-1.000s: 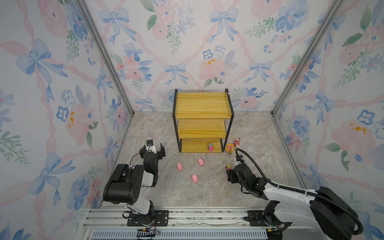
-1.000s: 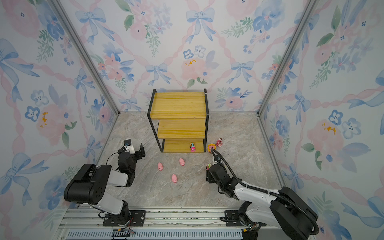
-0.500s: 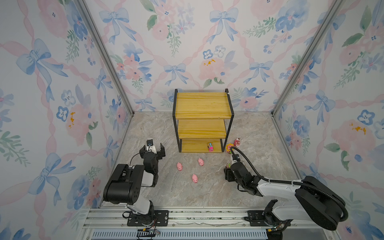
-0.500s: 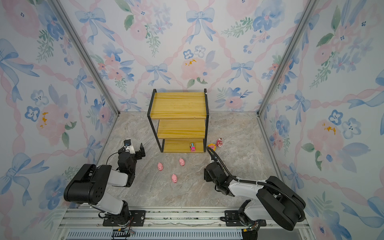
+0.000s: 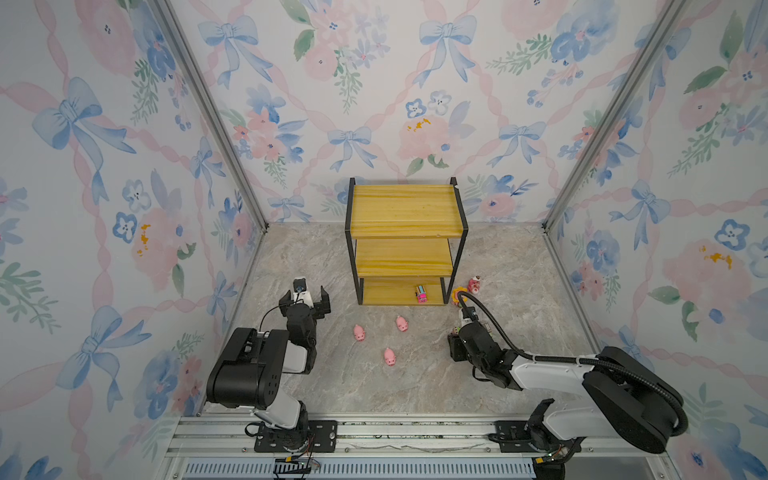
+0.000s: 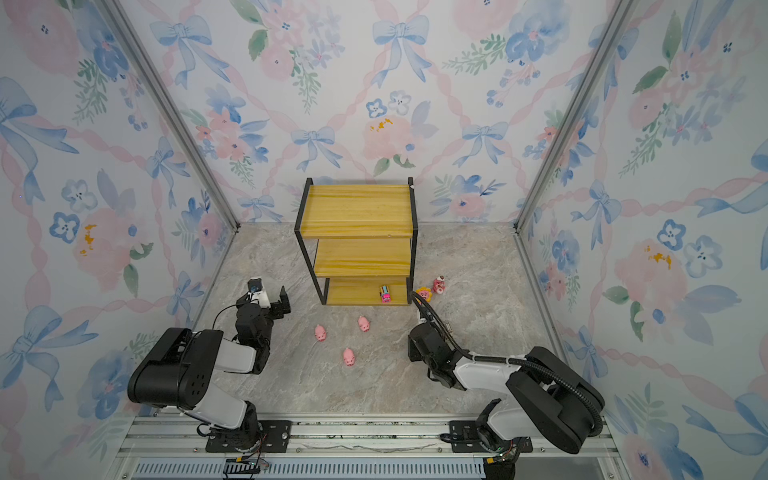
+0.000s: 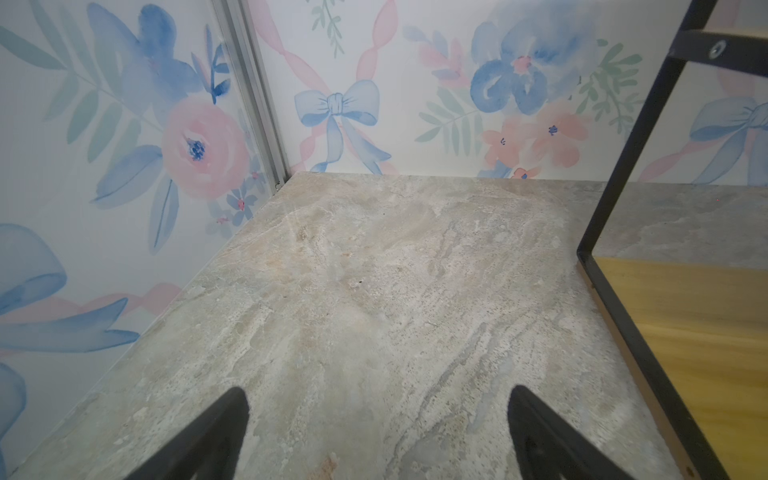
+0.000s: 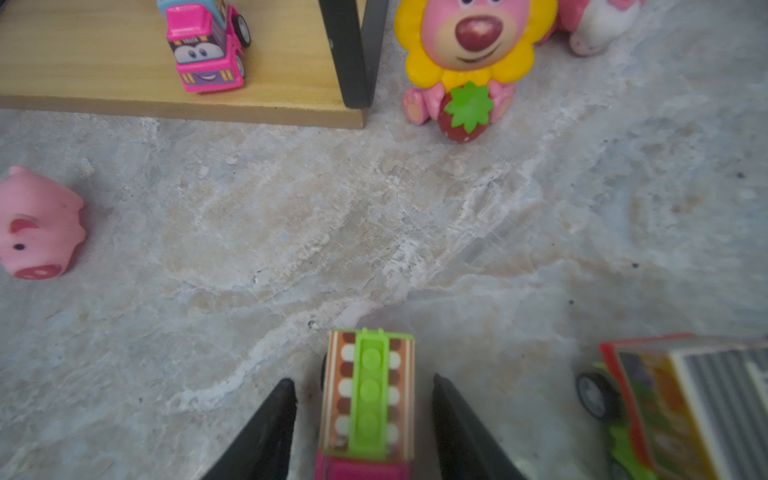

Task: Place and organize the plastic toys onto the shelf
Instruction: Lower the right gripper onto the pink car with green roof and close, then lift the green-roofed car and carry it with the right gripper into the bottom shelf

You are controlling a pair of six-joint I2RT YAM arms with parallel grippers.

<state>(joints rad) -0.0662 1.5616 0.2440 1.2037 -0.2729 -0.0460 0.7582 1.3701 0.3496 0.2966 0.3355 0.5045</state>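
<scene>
I am straddling the small plastic toy vehicle with the lime-green roof strip (image 8: 368,395), sitting on the marbled tabletop (image 8: 291,228) near the yellow-board shelf (image 5: 405,212), with the right gripper (image 8: 361,379), jaws parted either side and not pinching, its long axis lying along them.

Right gripper (image 8: 361,379): only the finger tips showed in the wrist view, the rest was cropped. In both top views its jaws were hidden under the wrist. The green-roofed toy vehicle (image 8: 368,399) between them ran off the frame edge, cab end unseen. The red-and-yellow vehicle (image 8: 673,411) was blurred and half cropped. One pink pig (image 8: 39,224) was clipped at the edge. The plain pink bear (image 8: 598,20) was mostly cropped, no face visible. The pink truck (image 8: 205,45) on the bottom board of the shelf (image 8: 104,62) had its roof cut off. Left gripper (image 7: 378,388): tips only. Toy details were too small in the top views.
</scene>
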